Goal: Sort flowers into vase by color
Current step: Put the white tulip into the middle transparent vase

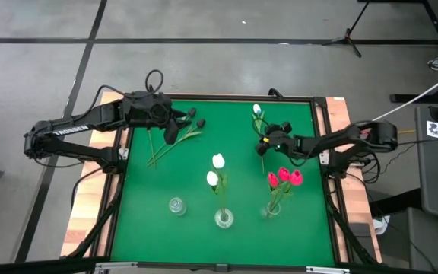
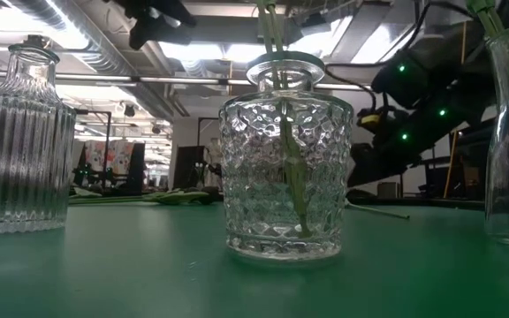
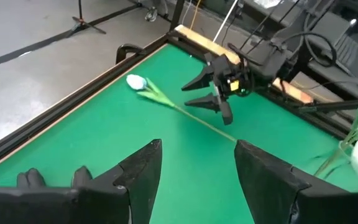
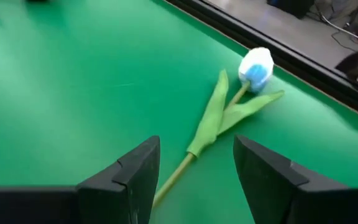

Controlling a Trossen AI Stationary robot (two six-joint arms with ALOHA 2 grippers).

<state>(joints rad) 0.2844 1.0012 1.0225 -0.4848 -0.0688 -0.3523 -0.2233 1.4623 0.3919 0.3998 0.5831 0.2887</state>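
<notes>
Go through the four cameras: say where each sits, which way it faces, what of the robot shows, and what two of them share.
High: above the table, looking straight down; both arms, left hand, right hand, three vases.
Low: at mat height, looking level past the middle vase into the room; dark arm parts above.
Left wrist: on the left arm, facing across the mat; own fingers, right hand beyond.
Right wrist: on the right arm, facing down; own fingers.
Shared: both wrist views show the lying white tulip.

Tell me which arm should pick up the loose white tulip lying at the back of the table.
Right. The right gripper, open, is right by the white tulip and its stem. The left gripper, also open, is across the table by the black tulips.
</notes>
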